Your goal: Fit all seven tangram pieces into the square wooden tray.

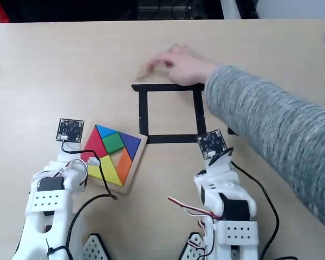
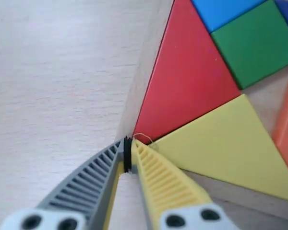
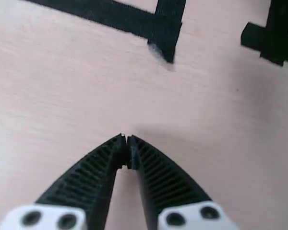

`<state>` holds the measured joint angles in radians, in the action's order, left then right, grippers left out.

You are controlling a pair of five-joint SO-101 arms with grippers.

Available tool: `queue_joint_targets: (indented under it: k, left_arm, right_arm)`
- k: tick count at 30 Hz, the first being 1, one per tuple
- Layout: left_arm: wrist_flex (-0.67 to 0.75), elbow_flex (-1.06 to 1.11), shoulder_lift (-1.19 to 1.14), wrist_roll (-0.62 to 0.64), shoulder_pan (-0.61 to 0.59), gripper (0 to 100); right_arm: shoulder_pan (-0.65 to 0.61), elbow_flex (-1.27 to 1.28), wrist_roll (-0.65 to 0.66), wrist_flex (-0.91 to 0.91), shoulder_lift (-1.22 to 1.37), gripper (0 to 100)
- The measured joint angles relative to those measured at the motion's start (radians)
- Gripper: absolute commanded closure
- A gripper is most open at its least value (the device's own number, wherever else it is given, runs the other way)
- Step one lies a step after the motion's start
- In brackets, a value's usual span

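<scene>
The square wooden tray point(image 1: 131, 176) lies tilted at the left of the table, holding coloured tangram pieces: a red triangle point(image 2: 187, 81), a yellow triangle point(image 2: 225, 143), a green square point(image 2: 254, 43), blue point(image 2: 221, 12) and orange point(image 2: 285, 129) pieces. A patch of bare wood shows between green, yellow and orange. My left gripper point(image 2: 127, 154) is shut with nothing in it, its tips at the tray's rim where the red and yellow triangles meet. My right gripper point(image 3: 126, 143) is shut and empty over bare table just short of the black tape.
A black tape square point(image 1: 143, 111) is marked on the table beyond the right arm point(image 1: 227, 206). A person's hand point(image 1: 179, 64) in a grey sleeve point(image 1: 260, 116) reaches across its far edge, near a small tan object point(image 1: 143, 73).
</scene>
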<state>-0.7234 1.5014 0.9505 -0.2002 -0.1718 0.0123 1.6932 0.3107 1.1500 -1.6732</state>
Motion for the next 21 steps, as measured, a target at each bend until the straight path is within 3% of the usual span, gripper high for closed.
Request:
queue_joint_targets:
  k: [21]
  left_arm:
    - [0.0,0.0,0.0,0.0,0.0,97]
  right_arm:
    - [0.0,0.0,0.0,0.069,-0.063,98.6]
